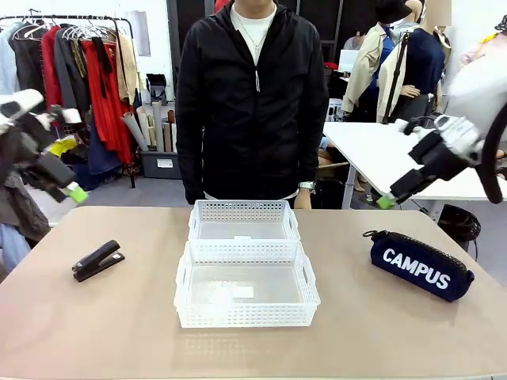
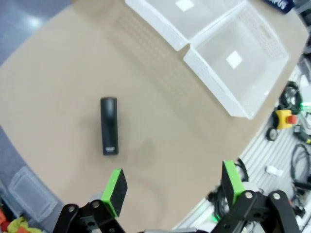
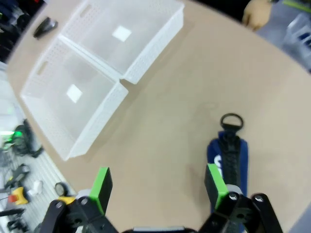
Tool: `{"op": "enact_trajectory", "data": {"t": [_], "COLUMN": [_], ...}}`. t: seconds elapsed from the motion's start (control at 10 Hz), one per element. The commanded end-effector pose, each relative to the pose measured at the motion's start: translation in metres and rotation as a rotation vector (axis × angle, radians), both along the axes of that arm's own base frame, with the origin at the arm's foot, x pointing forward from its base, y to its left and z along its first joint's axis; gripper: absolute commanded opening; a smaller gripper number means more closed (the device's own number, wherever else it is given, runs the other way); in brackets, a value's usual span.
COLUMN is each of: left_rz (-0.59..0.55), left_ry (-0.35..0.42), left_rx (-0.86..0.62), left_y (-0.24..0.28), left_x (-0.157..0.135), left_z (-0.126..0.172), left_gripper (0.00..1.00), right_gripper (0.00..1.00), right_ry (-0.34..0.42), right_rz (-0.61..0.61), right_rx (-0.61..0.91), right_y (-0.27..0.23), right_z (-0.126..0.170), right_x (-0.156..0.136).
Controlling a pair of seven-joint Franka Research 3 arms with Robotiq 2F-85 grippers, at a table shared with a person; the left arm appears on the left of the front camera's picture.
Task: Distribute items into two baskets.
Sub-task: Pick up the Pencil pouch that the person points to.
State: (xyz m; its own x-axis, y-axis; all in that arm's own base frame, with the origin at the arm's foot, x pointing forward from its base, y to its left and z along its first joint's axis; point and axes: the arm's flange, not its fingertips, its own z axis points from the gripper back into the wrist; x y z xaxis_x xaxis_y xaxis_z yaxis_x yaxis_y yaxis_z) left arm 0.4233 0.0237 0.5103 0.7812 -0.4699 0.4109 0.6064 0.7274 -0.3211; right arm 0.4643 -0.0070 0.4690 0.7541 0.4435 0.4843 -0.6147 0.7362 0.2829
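Two white lattice baskets stand end to end mid-table, the near basket (image 1: 245,315) touching the far basket (image 1: 242,210); both look empty. The black stapler (image 1: 98,260) lies on the table to their left. My left gripper (image 1: 67,186) hangs open high above and left of the stapler (image 2: 109,125), with its green pads (image 2: 115,185) spread wide. The navy CAMPUS pouch (image 1: 420,265) lies to the right of the baskets. My right gripper (image 1: 392,196) hovers open above the pouch (image 3: 232,148), one green pad (image 3: 215,182) over its near end.
A person in a black jacket (image 1: 252,103) stands at the far edge, a hand (image 3: 257,12) by the table. Bare tabletop lies around the baskets. Cables and an emergency-stop button (image 2: 285,118) sit below the table's robot-side edge.
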Motion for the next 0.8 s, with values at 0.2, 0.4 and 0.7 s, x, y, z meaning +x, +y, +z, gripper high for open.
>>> {"op": "enact_trajectory", "data": {"t": [0.2,0.4,0.7], "left_rz": [0.091,0.098,0.089], "left_ry": [-0.124,-0.139,-0.242], "left_rx": [-0.092,-0.113,-0.190], "left_y": [0.066,0.086,0.095], "left_x": [-0.008,-0.011,-0.031], "left_z": [0.020,0.015,0.012], "left_gripper": [1.00,1.00,1.00], "right_gripper": [1.00,1.00,1.00], "right_ry": [0.032,0.025,-0.040], "right_rz": [-0.016,-0.037,-0.083], "right_rx": [0.191,0.215,0.242], "right_y": [-0.072,-0.092,-0.111], "right_z": [0.022,0.036,0.049], "right_x": [-0.009,-0.032,-0.059]}}
